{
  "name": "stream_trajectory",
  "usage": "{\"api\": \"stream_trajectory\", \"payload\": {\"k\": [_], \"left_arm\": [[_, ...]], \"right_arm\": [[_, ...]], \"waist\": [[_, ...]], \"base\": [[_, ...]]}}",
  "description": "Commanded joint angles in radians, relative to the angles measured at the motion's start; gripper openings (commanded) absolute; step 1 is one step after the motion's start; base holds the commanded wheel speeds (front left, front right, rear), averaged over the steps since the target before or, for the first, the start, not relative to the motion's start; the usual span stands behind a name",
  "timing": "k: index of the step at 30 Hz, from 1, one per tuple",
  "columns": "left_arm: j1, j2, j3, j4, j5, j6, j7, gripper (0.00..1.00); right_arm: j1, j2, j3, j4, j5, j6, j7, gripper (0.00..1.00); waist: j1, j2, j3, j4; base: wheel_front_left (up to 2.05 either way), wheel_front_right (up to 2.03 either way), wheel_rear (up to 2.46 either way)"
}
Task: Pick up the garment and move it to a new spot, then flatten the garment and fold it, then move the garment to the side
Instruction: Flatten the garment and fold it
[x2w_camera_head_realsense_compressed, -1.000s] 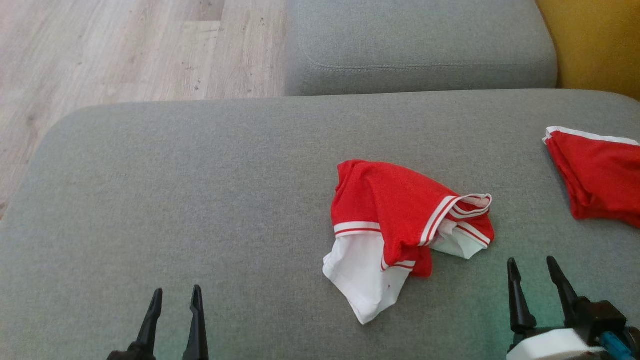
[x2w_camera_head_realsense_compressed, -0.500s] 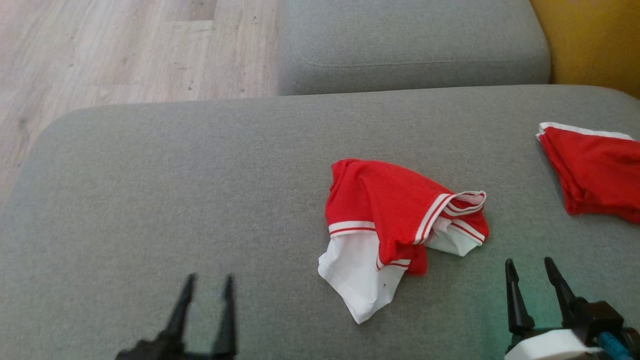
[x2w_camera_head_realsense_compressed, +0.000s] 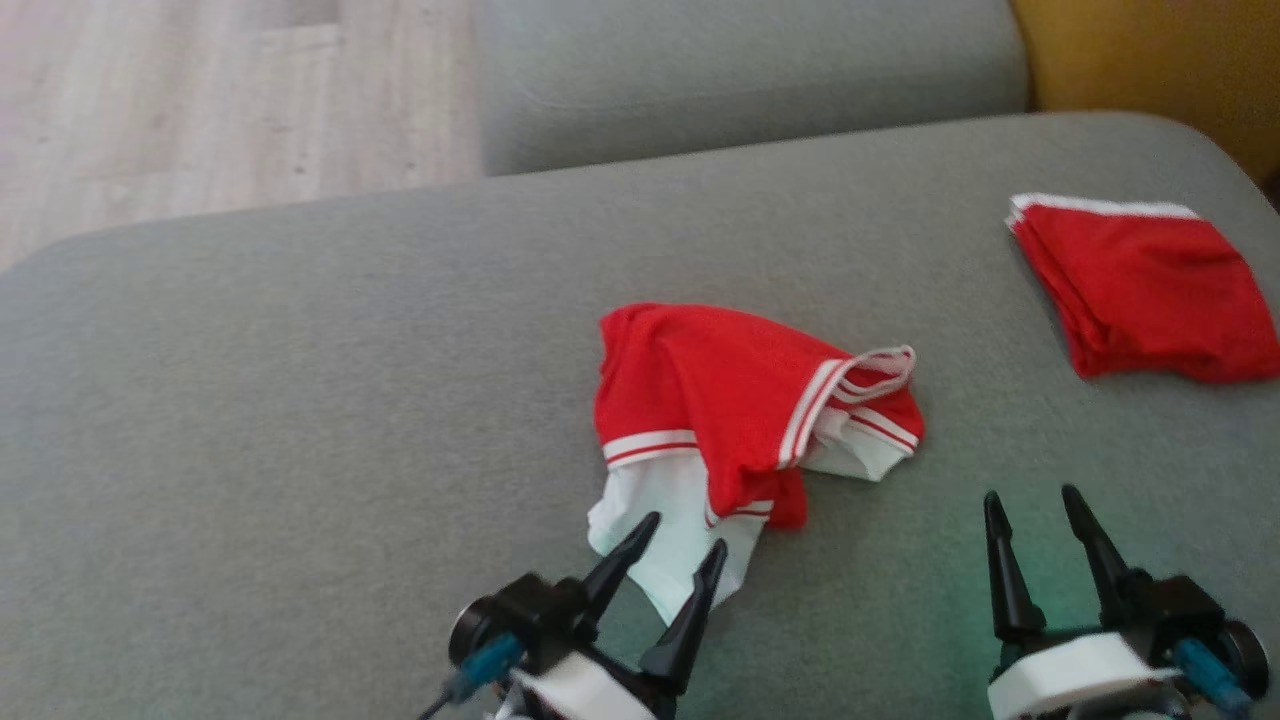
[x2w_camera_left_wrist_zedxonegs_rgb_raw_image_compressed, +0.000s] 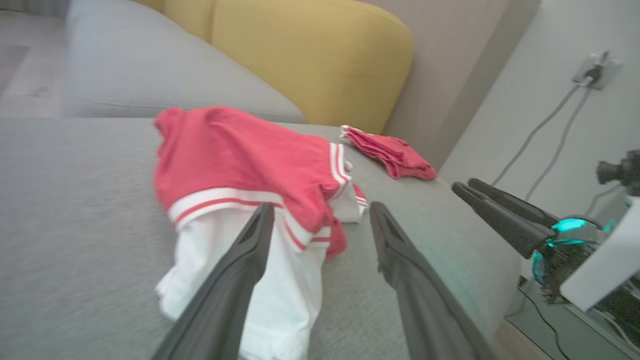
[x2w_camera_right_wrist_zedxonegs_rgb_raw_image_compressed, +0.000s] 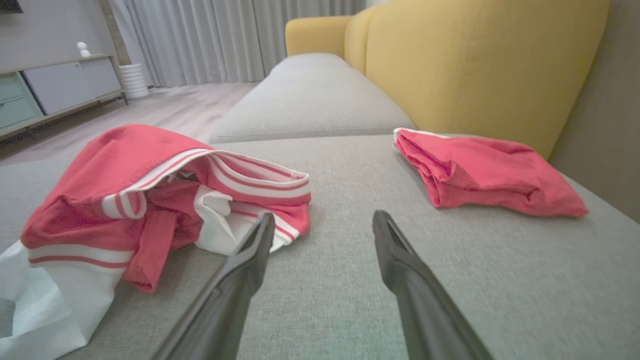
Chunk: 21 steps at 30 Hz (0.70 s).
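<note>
A crumpled red and white garment (x2w_camera_head_realsense_compressed: 740, 420) with striped trim lies in a heap near the middle of the grey sofa seat (x2w_camera_head_realsense_compressed: 300, 400). My left gripper (x2w_camera_head_realsense_compressed: 682, 548) is open, its fingertips over the garment's white near corner; in the left wrist view (x2w_camera_left_wrist_zedxonegs_rgb_raw_image_compressed: 320, 215) the white cloth (x2w_camera_left_wrist_zedxonegs_rgb_raw_image_compressed: 280, 285) lies between and under the fingers. My right gripper (x2w_camera_head_realsense_compressed: 1030, 505) is open above bare cushion, a little right of the garment (x2w_camera_right_wrist_zedxonegs_rgb_raw_image_compressed: 165, 195); its own view (x2w_camera_right_wrist_zedxonegs_rgb_raw_image_compressed: 322, 222) shows nothing between the fingers.
A folded red garment (x2w_camera_head_realsense_compressed: 1130, 285) lies at the seat's far right, next to the yellow backrest (x2w_camera_right_wrist_zedxonegs_rgb_raw_image_compressed: 490, 65). A second grey cushion (x2w_camera_head_realsense_compressed: 740, 70) adjoins at the back. Wooden floor (x2w_camera_head_realsense_compressed: 200, 100) lies beyond the seat's left edge. Cables hang on the wall (x2w_camera_left_wrist_zedxonegs_rgb_raw_image_compressed: 550, 125).
My left gripper has swung right and forward to the garment's white corner, staying open. The head camera has shifted, sliding the scene left and up. The right gripper holds its place.
</note>
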<state>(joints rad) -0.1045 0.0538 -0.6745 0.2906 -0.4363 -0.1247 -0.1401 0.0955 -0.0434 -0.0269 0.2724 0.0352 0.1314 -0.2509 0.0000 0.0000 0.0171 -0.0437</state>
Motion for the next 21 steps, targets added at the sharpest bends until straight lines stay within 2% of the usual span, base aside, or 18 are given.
{"api": "stream_trajectory", "payload": {"k": [1, 6, 10, 19, 21], "left_arm": [[-0.064, -0.003, 0.013, -0.007, -0.017, -0.005, 0.001, 1.00], [-0.157, -0.004, -0.048, 0.097, -0.078, 0.011, -0.007, 1.00], [-0.219, -0.004, -0.073, 0.171, -0.108, 0.055, -0.020, 1.00], [-0.293, -0.004, -0.128, 0.276, -0.176, 0.079, -0.056, 1.00], [-0.310, -0.004, -0.134, 0.297, -0.191, 0.083, -0.065, 0.38]], "right_arm": [[-0.052, -0.007, 0.028, -0.031, 0.005, -0.001, -0.011, 1.00], [-0.072, -0.007, 0.034, -0.030, 0.018, -0.001, -0.011, 1.00], [-0.079, -0.007, 0.035, -0.027, 0.024, -0.001, -0.011, 1.00], [-0.087, -0.007, 0.037, -0.022, 0.032, -0.001, -0.011, 1.00], [-0.089, -0.007, 0.036, -0.021, 0.031, -0.001, -0.011, 1.00]], "waist": [[0.0000, 0.0000, 0.019, -0.026], [0.0000, 0.0000, 0.049, -0.072], [0.0000, 0.0000, 0.061, -0.101], [0.0000, 0.0000, 0.073, -0.129], [0.0000, 0.0000, 0.073, -0.130]], "base": [[0.00, 0.00, 0.00], [0.00, 0.00, 0.00], [0.00, 0.00, 0.00], [0.00, 0.00, 0.00], [0.00, 0.00, 0.00]]}}
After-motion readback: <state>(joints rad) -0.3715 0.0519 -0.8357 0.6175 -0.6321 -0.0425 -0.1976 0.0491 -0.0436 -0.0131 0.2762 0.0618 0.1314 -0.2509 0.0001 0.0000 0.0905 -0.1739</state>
